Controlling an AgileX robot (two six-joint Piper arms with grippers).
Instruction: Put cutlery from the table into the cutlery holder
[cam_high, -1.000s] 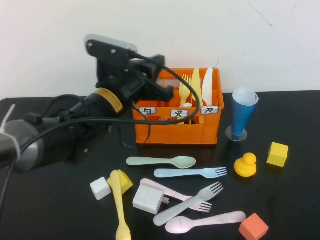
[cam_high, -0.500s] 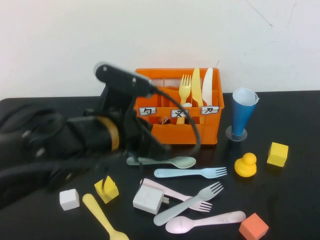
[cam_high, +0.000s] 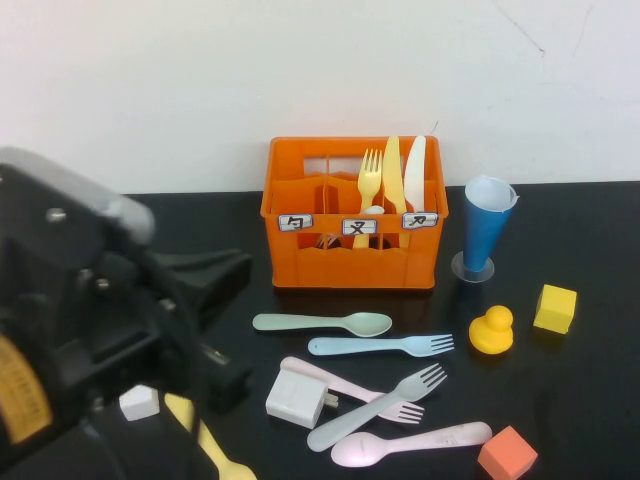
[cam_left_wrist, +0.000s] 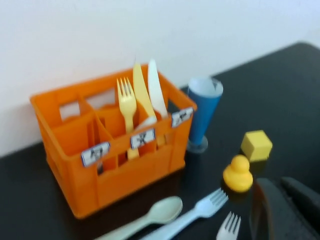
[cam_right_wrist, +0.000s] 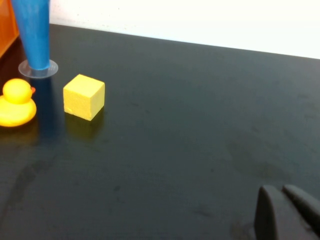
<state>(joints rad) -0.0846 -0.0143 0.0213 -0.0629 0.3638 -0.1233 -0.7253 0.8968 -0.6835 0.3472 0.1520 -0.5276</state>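
The orange cutlery holder (cam_high: 350, 255) stands at the back of the black table (cam_high: 580, 400). It holds a yellow fork (cam_high: 370, 178), a yellow knife (cam_high: 393, 175) and a white knife (cam_high: 415, 172). On the table in front of it lie a pale green spoon (cam_high: 320, 323), a light blue fork (cam_high: 380, 346), a pink fork (cam_high: 345, 385), a grey fork (cam_high: 385, 405), a pink spoon (cam_high: 410, 443) and a yellow spoon (cam_high: 212, 447). My left gripper (cam_high: 238, 268) is shut and empty, left of the holder. It also shows in the left wrist view (cam_left_wrist: 277, 182). My right gripper (cam_right_wrist: 279, 189) is shut and empty over bare table.
A blue cone cup (cam_high: 487, 230) stands right of the holder. A yellow duck (cam_high: 491, 330), a yellow cube (cam_high: 555, 308) and an orange cube (cam_high: 507, 455) lie at the right. A white block (cam_high: 295, 398) rests on the pink fork. A white cube (cam_high: 138, 402) lies at the left.
My left arm has swung away from the holder, toward the near left, and now fills the left foreground. The yellow spoon and white cube shifted earlier; the yellow foam piece is now hidden.
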